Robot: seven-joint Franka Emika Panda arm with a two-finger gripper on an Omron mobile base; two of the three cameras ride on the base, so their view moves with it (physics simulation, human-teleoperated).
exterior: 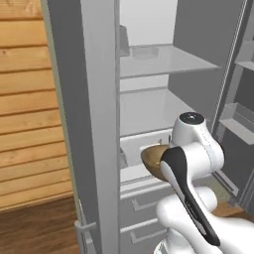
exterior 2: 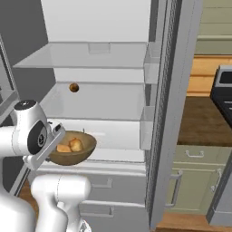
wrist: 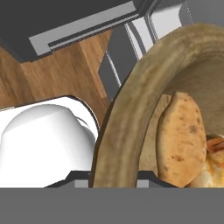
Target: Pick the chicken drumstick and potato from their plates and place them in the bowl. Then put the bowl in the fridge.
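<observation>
My gripper (wrist: 110, 181) is shut on the thick rim of the light-brown wooden bowl (wrist: 127, 109) and holds it level in front of the open fridge (exterior: 149, 99). The bowl (exterior 2: 79, 154) hangs just before the fridge's lower white shelf (exterior 2: 95, 102). Inside the bowl lie the spotted tan potato (wrist: 180, 135) and, beside it at the view's edge, the golden chicken drumstick (wrist: 213, 146). In the left base view the bowl (exterior: 151, 158) is half hidden behind my wrist. The plates are out of view.
A small brown ball (exterior 2: 74, 87) sits on the middle fridge shelf. A fridge door with bins (exterior: 238, 119) stands open on the right, a grey door panel (exterior: 94, 124) on the left. Grey drawers (exterior: 144, 198) lie below the bowl. Cabinets (exterior 2: 195, 181) and a stove (exterior 2: 224, 90) stand further right.
</observation>
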